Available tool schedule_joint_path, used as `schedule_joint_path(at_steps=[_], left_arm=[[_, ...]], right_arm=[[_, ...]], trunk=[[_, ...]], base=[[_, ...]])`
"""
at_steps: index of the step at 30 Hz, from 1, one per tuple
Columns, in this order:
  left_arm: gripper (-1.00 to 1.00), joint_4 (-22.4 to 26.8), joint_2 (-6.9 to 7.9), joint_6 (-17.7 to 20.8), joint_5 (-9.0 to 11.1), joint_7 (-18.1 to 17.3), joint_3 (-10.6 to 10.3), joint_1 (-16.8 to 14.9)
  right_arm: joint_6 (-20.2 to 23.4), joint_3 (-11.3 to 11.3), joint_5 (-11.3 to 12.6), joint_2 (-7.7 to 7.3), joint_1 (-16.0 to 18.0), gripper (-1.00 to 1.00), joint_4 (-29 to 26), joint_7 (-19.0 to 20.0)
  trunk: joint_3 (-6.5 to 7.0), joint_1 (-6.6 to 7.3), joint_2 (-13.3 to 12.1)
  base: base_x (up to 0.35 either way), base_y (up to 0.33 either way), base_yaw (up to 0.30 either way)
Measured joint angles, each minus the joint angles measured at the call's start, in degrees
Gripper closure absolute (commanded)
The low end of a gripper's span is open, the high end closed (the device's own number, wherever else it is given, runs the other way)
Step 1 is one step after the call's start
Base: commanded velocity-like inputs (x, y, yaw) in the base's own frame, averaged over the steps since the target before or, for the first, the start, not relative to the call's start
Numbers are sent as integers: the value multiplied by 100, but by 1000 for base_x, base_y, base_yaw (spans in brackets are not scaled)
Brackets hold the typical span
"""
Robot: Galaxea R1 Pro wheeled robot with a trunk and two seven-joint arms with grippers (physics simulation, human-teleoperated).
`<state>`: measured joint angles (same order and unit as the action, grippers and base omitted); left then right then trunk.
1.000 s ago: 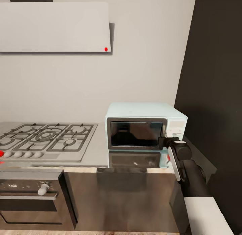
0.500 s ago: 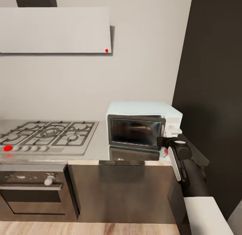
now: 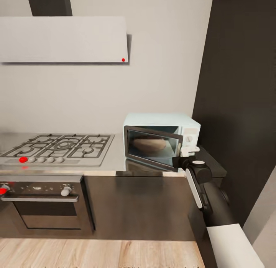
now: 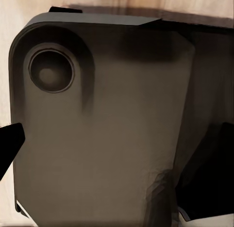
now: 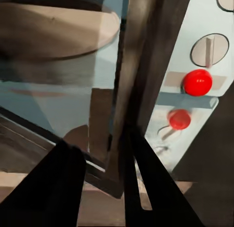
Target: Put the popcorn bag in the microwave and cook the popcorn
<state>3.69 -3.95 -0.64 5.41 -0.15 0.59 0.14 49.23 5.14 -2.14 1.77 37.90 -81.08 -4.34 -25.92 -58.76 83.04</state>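
Observation:
The pale mint-blue microwave (image 3: 163,124) stands at the right end of the grey countertop (image 3: 115,160). Its dark glass door (image 3: 153,148) hangs partly open, swung outward. My right gripper (image 3: 177,161) is at the door's free edge. In the right wrist view the door's dark edge (image 5: 141,66) runs between the two black fingers (image 5: 63,188) of the right gripper (image 5: 97,141), which is shut on it. A flat tan round disc (image 3: 149,144) lies inside the microwave. The popcorn bag is out of view. My left gripper (image 4: 112,163) hangs open against my own dark body.
A gas hob (image 3: 57,147) with black grates lies left of the microwave, a steel oven (image 3: 46,206) below it and a white hood (image 3: 63,39) above. A tall dark cabinet (image 3: 237,106) walls off the right side. Wooden floor (image 3: 96,252) runs along the cabinet fronts.
The microwave door has swung from shut to partly open with my right gripper at its edge. The head view has drawn back, showing more floor and cabinet front.

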Motion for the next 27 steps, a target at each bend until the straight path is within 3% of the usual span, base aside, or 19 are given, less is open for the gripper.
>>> schedule_joint_path(at_steps=[2,11,12,22,23,27], left_arm=[[-100,0,0,0,1,-1,0,0],[-100,3,1,1,24,7,18,2],[-100,3,4,1,23,7,18,2],[-100,2,1,1,21,7,18,2],[-100,2,2,1,23,6,18,2],[-100,3,2,-6,23,7,21,2]], right_arm=[[1,92,-5,1,0,100,-1,5],[210,102,-155,25,0,100,-110,118],[219,102,-179,25,0,-100,-114,138],[510,112,-19,-2,2,-100,-243,44],[752,112,3,-26,2,-100,-328,53],[991,84,44,-69,2,-100,-431,85]], trunk=[[0,0,0],[-1,2,1],[-1,2,1],[0,2,2],[0,2,2],[0,0,2]], base=[[-91,0,0],[0,0,0],[0,0,0],[0,0,0],[0,0,0],[-157,0,0]])
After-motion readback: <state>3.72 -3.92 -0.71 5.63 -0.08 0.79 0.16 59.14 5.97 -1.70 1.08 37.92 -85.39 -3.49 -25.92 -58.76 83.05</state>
